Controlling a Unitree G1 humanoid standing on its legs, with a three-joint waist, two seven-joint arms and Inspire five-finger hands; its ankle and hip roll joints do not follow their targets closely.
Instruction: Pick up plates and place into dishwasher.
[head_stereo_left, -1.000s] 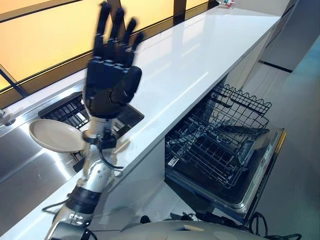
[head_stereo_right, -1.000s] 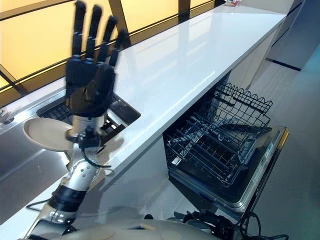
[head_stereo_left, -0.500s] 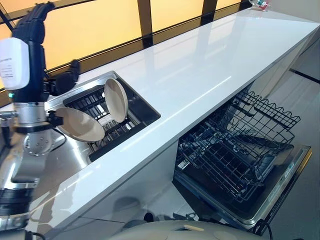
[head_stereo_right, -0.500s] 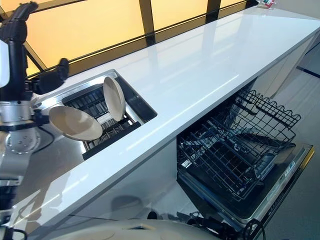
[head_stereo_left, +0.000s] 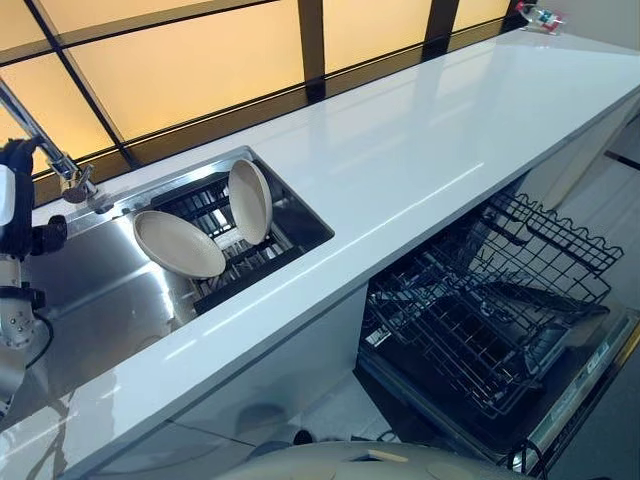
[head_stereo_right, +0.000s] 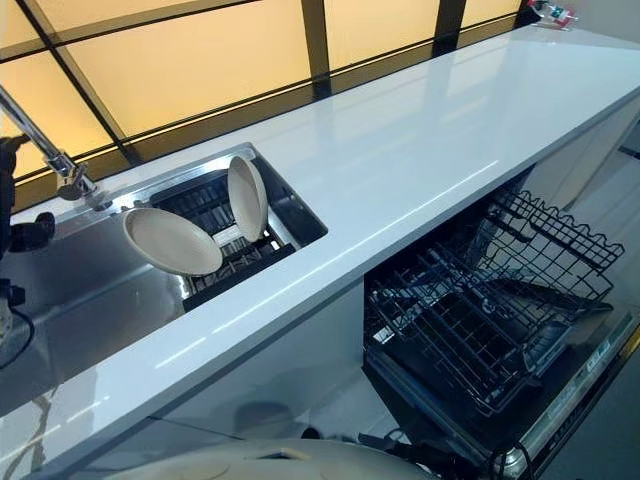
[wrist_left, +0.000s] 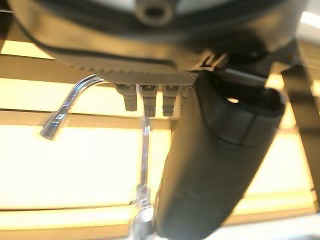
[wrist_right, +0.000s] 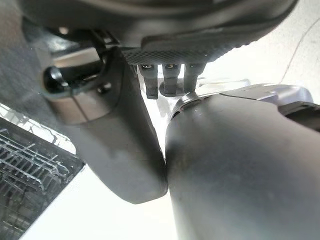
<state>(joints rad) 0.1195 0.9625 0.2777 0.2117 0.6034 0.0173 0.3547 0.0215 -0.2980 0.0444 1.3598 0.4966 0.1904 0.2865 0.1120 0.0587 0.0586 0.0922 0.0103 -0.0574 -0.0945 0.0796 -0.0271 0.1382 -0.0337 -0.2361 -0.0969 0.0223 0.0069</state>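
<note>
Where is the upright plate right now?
In the left eye view, the upright plate stands in the dark rack in the sink, left of the dishwasher, beside the tilted plate.

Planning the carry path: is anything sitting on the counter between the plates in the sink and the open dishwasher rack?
Nothing visible does. The two plates lean in the sink rack, the countertop between is bare, and the dishwasher rack stands pulled out and empty.
</note>
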